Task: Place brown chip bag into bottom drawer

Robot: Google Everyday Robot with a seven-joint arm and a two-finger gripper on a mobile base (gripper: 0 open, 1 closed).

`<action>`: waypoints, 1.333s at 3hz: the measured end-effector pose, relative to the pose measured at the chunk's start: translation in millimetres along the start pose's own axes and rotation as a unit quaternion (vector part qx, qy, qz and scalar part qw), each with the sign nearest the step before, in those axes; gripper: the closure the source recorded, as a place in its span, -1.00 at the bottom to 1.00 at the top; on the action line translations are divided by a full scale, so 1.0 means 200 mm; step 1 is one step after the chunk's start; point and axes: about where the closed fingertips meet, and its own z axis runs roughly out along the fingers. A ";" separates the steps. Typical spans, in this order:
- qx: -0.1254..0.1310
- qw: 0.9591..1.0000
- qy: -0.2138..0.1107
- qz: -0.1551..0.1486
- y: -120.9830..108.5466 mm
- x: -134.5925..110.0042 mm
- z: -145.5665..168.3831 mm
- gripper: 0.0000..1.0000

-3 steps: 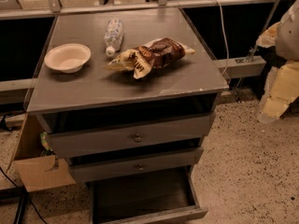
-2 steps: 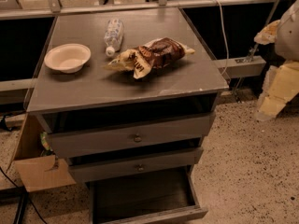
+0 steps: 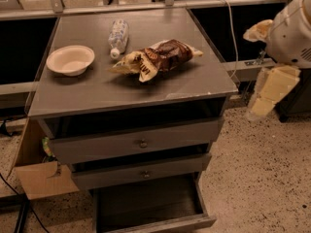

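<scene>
The brown chip bag (image 3: 158,58) lies on its side on top of the grey cabinet (image 3: 126,89), right of centre. The bottom drawer (image 3: 163,224) is pulled out below the two knobbed drawers, and its dark interior shows. My gripper (image 3: 262,103) hangs from the white arm (image 3: 291,30) at the right. It points down beside the cabinet's right edge, off the top and apart from the bag. Nothing shows in it.
A clear plastic bottle (image 3: 118,37) lies behind the bag. A white bowl (image 3: 71,59) sits at the top's left. The two upper drawers (image 3: 141,143) stand slightly open. A cardboard box (image 3: 41,176) stands at the left on the speckled floor. A rail and cable run behind.
The gripper and arm have moved a little to the left, closer to the cabinet's right side. The bag, bottle, bowl and drawers have not moved.
</scene>
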 end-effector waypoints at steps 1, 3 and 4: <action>0.009 0.999 -0.031 -0.028 -0.04 -0.08 0.07 -1.00; 0.056 0.991 -0.087 -0.084 -0.18 -0.22 0.25 -1.00; 0.058 0.990 -0.086 -0.091 -0.19 -0.23 0.26 -1.00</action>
